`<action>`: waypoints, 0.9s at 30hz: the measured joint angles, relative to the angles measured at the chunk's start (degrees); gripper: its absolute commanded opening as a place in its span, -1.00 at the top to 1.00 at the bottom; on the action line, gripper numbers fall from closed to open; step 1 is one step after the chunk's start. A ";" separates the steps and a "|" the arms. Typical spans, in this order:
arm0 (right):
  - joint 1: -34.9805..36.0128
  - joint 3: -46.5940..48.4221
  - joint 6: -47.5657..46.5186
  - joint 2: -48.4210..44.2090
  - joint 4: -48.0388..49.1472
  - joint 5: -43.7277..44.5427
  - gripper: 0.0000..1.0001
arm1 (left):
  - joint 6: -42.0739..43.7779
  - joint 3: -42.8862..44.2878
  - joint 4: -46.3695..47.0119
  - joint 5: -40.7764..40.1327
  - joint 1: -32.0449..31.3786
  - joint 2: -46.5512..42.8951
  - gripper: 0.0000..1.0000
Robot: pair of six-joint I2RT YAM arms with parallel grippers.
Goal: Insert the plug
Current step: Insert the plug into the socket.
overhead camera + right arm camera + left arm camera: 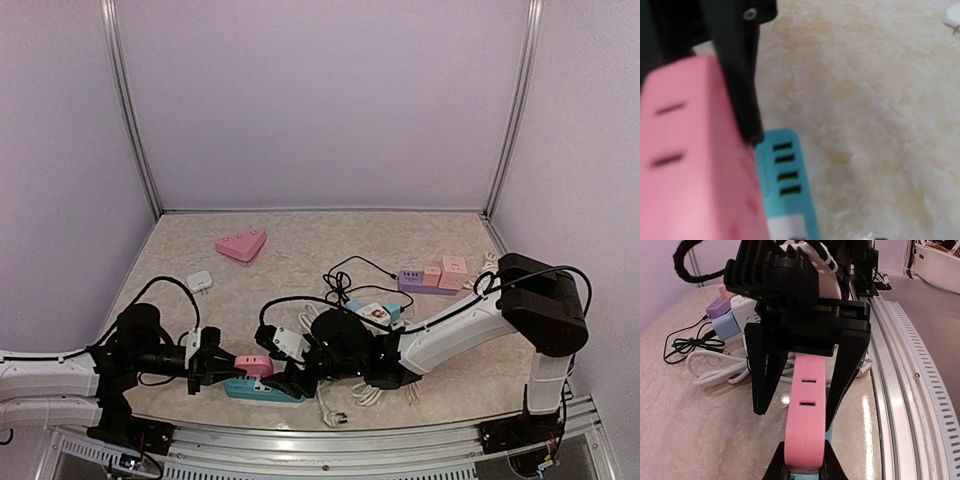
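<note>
My left gripper (234, 365) is shut on the end of a pink plug (254, 365), which it holds level just above a teal power strip (250, 391) near the table's front edge. In the left wrist view the pink plug (807, 410) runs away from my left gripper (805, 460), and a sliver of the teal strip (828, 436) shows beneath it. The right gripper (290, 378) faces it, open, with black fingers (765, 375) on either side of the plug and a gap on the left. The right wrist view shows the plug (690, 165) beside the strip's slots (790, 170).
A pink triangular strip (241, 244) and a white adapter (199, 281) lie at the back left. A purple strip with pink adapters (425, 283), a blue-white adapter (380, 312) and black and white cables (345, 395) lie around the right arm. A metal rail (910, 390) borders the near edge.
</note>
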 measured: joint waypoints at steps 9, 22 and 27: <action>0.15 -1.46 0.13 -1.88 0.13 -4.20 0.02 | 1.16 0.02 -3.48 1.07 -0.02 0.96 1.00; 0.42 0.44 0.70 -1.49 0.13 -6.58 0.46 | 2.10 -1.27 4.28 0.24 -1.86 5.60 1.00; 0.42 0.46 0.39 -0.57 0.07 -6.56 0.63 | 2.14 -1.27 5.44 -0.17 -1.88 7.21 1.00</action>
